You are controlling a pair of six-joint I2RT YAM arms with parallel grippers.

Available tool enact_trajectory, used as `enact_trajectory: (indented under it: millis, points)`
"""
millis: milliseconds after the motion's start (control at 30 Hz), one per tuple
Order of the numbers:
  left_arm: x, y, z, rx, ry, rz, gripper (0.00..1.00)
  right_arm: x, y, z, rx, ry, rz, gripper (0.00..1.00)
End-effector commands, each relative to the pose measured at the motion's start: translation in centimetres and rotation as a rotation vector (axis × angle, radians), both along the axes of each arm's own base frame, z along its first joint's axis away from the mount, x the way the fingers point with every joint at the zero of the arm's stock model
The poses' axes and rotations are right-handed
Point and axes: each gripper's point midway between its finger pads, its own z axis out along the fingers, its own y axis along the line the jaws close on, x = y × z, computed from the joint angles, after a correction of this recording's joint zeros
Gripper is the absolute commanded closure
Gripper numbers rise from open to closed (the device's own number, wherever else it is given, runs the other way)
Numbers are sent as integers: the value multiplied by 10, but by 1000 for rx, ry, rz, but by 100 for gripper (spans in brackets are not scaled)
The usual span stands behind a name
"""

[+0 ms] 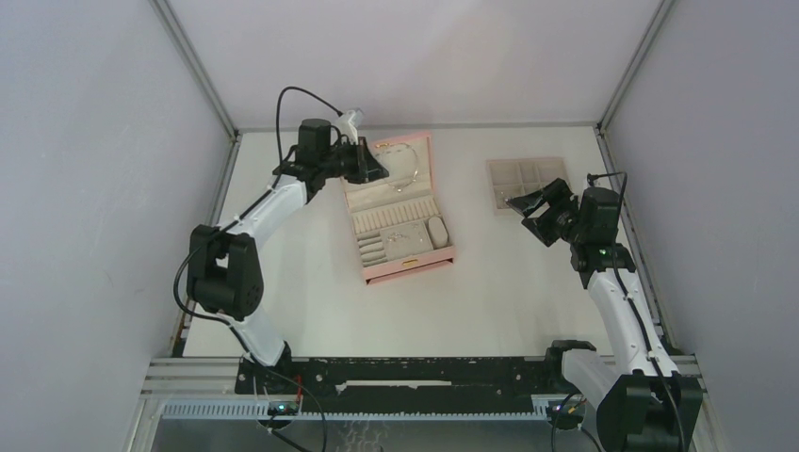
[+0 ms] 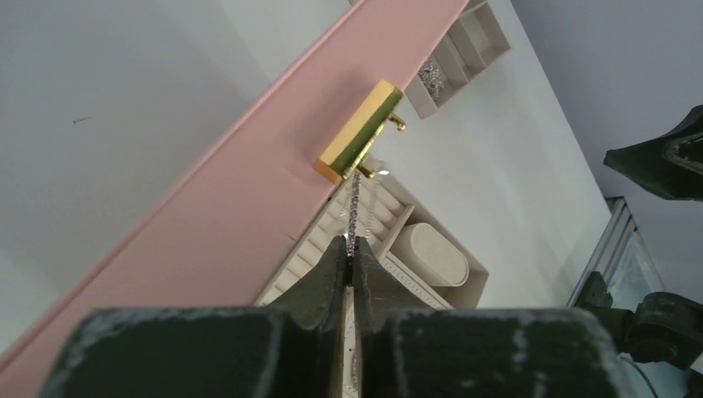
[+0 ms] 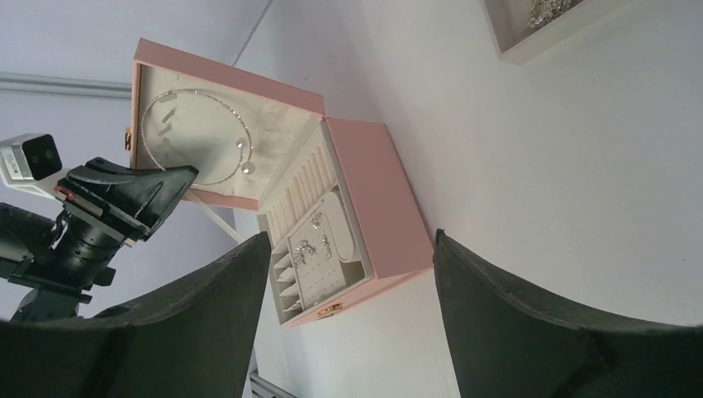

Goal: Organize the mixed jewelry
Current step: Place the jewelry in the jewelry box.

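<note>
The pink box [image 1: 405, 209] lies open in the middle, its lid tilted back. A thin silver chain necklace [image 3: 199, 137] loops across the beige lid lining. My left gripper [image 1: 375, 164] is at the lid's left edge, shut on the chain [image 2: 355, 203], which runs from its fingertips [image 2: 352, 246] toward the lid's gold clasp [image 2: 361, 133]. Small silver earring pieces [image 3: 315, 240] sit on the box's dotted pad. More silver bits [image 3: 547, 10] lie in the flat beige tray [image 1: 528, 181]. My right gripper [image 1: 529, 212] hovers open and empty just in front of the tray; its own view [image 3: 351, 239] looks toward the box.
The box base holds ring rolls [image 2: 365, 224] and an oval cushion [image 2: 435, 255]. The tray also shows in the left wrist view [image 2: 464, 46]. Grey walls and metal frame rails [image 1: 231, 141] close in the table on three sides.
</note>
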Motion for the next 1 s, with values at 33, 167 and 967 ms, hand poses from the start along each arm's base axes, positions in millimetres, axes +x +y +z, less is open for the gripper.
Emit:
enact_trajectory:
  millis: [33,167,967]
  points:
    - [10,7,3,7,5,41,81,9,0,25,-9,-77,10,20]
    - [9,9,6,14,-6,48,66,9,0,23,-8,-70,10,20]
    - [-16,22,42,37,-104,85,56,7,0,20,-14,-58,12,20]
